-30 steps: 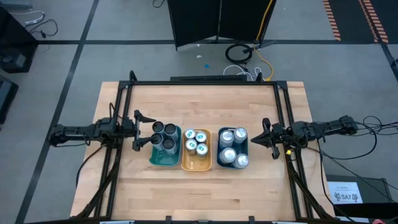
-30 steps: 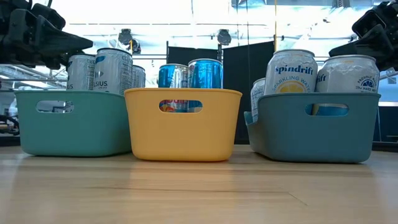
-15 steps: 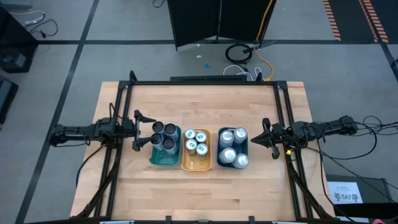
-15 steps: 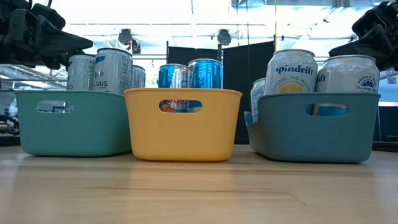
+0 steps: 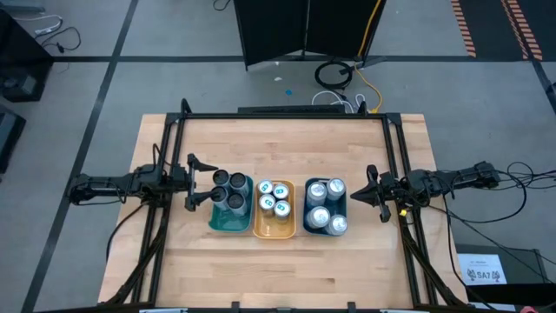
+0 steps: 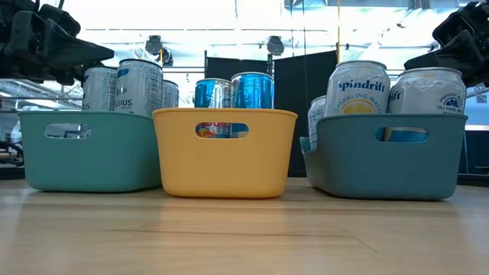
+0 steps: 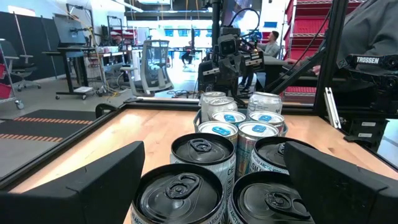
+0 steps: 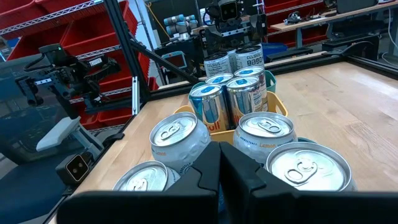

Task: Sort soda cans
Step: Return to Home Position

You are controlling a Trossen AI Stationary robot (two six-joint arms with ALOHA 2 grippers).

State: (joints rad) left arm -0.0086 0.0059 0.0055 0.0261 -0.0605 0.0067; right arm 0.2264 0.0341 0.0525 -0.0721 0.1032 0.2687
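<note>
High view: three bins sit side by side at mid-desk (image 5: 261, 139), and every can in view is inside one. The teal bin (image 5: 215, 222) holds four dark-topped cans (image 5: 230, 189). The orange bin (image 5: 276, 231) holds four blue-marked cans (image 5: 274, 198). The blue bin (image 5: 306, 209) holds four silver cans (image 5: 327, 207).

The left tool (image 5: 200, 184) hovers just beside the teal bin, its fingers spread wide and holding nothing. The left wrist view confirms this, with a finger at each lower corner and the dark tops between them. The right tool (image 5: 358, 195) hangs near the blue bin's outer side. In the right wrist view its fingers are pressed together, with nothing between them.

The low view shows all the cans standing upright, their tops clear of the bin rims, and both tools above rim height at the outer ends of the row.

By these pictures the sorting looks finished, each kind of can grouped in its own bin. What appears left is for both arms to draw back from the bins to rest. The left tool's spread fingers sit close to the nearest dark cans, so it will need care to back away without knocking them.
</note>
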